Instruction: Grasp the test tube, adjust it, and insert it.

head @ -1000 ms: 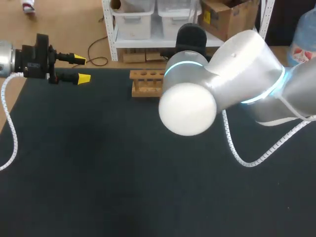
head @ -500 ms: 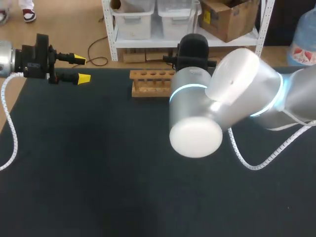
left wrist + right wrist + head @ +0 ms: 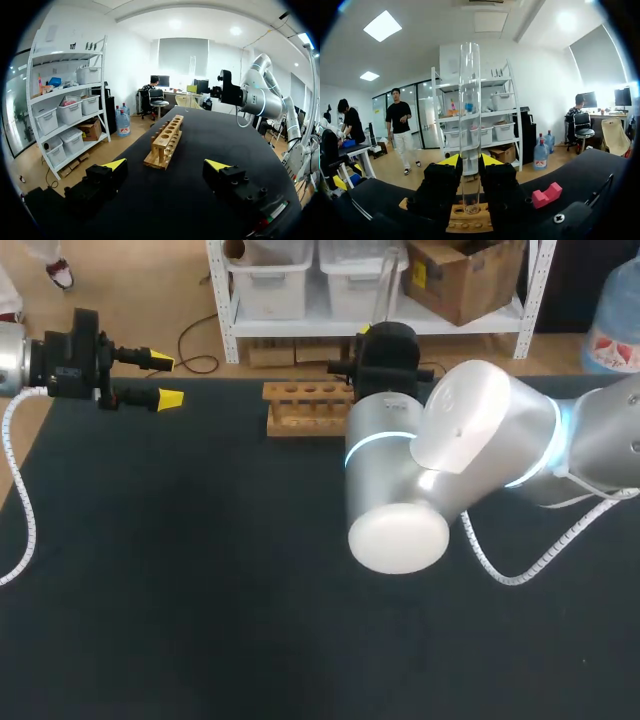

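The right gripper (image 3: 470, 160) is clamped on the test tube (image 3: 470, 125), its two yellow-tipped fingers pressing the glass from either side low on its length. The tube stands upright, most of it rising clear above the fingers. That is probably deliberate: a low grip with a vertical tube lets the closed bottom end go straight down into a hole.

Under it sits the wooden rack (image 3: 305, 408), along the far edge of the desk (image 3: 200, 570), a little left of the middle. The right arm reaches in from the right side, so the gripper hangs over the rack's right end. In the right wrist view the tube's bottom seems to sit at or just above the mouth of one hole, though the fingers hide enough that this is not certain. Grasping and straightening look done, and the insertion looks not yet finished.

A pink block (image 3: 547, 194) lies on the desk near the rack, apart from the tube.

The left gripper (image 3: 160, 380) hangs at the far left corner with its fingers spread wide and nothing between them, facing the rack from well apart, likely parked out of the other arm's way.
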Robot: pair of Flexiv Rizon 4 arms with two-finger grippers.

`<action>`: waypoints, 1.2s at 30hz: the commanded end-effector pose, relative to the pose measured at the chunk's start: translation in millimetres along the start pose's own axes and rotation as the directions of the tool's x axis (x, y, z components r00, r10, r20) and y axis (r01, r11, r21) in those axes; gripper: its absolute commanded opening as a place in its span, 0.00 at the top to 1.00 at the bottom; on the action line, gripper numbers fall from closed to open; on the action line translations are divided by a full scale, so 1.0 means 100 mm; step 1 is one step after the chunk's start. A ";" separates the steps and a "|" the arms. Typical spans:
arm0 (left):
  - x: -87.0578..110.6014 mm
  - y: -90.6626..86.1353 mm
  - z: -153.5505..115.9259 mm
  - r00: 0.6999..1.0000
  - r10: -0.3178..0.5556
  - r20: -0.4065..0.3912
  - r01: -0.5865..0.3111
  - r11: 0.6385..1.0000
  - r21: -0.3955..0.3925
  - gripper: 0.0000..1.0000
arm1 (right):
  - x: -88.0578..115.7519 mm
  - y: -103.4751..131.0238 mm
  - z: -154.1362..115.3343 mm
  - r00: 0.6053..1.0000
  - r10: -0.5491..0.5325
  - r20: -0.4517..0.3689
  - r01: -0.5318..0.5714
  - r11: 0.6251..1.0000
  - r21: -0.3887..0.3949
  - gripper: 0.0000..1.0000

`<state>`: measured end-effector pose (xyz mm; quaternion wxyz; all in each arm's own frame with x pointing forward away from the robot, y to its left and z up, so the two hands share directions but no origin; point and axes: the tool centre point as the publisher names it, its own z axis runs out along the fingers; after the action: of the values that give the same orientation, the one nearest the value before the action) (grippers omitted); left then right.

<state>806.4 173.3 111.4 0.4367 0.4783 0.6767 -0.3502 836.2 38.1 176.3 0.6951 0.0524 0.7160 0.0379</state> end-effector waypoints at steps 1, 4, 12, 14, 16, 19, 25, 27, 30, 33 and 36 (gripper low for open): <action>0.01 0.00 0.00 1.000 0.004 0.005 -0.004 1.000 -0.001 0.00 | 0.05 -0.02 0.08 1.000 0.001 -0.006 -0.001 1.000 -0.012 1.00; 0.01 0.00 0.00 1.000 0.004 0.005 -0.004 1.000 -0.001 0.00 | 0.10 -0.02 0.12 1.000 -0.004 -0.009 0.004 1.000 -0.013 1.00; 0.01 0.00 0.00 1.000 0.004 0.005 -0.004 1.000 -0.001 0.00 | 0.22 -0.04 0.29 1.000 -0.025 -0.004 0.025 1.000 0.009 1.00; 0.01 0.00 0.00 1.000 0.004 0.005 -0.004 1.000 -0.001 0.00 | 0.24 -0.04 0.32 1.000 -0.020 -0.002 0.020 1.000 0.015 1.00; 0.01 0.00 0.00 1.000 0.004 0.005 -0.004 1.000 -0.001 0.00 | 0.25 -0.04 0.34 1.000 -0.016 -0.003 0.016 1.000 0.019 1.00; 0.01 0.00 0.00 1.000 0.004 0.005 -0.004 1.000 -0.001 0.00 | 0.26 -0.05 0.36 1.000 -0.013 -0.003 0.014 1.000 0.020 1.00; 0.01 0.00 0.00 1.000 0.004 0.005 -0.004 1.000 -0.001 0.00 | 0.31 -0.07 0.37 1.000 -0.013 -0.006 0.013 1.000 0.025 1.00; 0.01 0.00 0.00 1.000 0.004 0.005 -0.004 1.000 -0.001 0.00 | 0.32 -0.08 0.37 1.000 -0.013 -0.008 0.013 1.000 0.027 1.00; 0.01 0.00 0.00 1.000 0.004 0.005 -0.004 1.000 -0.001 0.00 | 0.34 -0.09 0.38 1.000 -0.012 -0.010 0.012 1.000 0.029 1.00; 0.01 0.00 0.00 1.000 0.004 0.005 -0.004 1.000 -0.001 0.00 | 0.36 -0.09 0.38 1.000 -0.010 -0.013 0.010 1.000 0.030 1.00; 0.01 0.00 0.00 1.000 0.004 0.005 -0.004 1.000 -0.001 0.00 | 0.39 -0.10 0.40 1.000 -0.004 -0.018 0.005 0.999 0.032 1.00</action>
<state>806.4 173.3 111.4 0.4367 0.4783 0.6767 -0.3502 872.1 33.3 136.3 0.6877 0.0623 0.7229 0.0234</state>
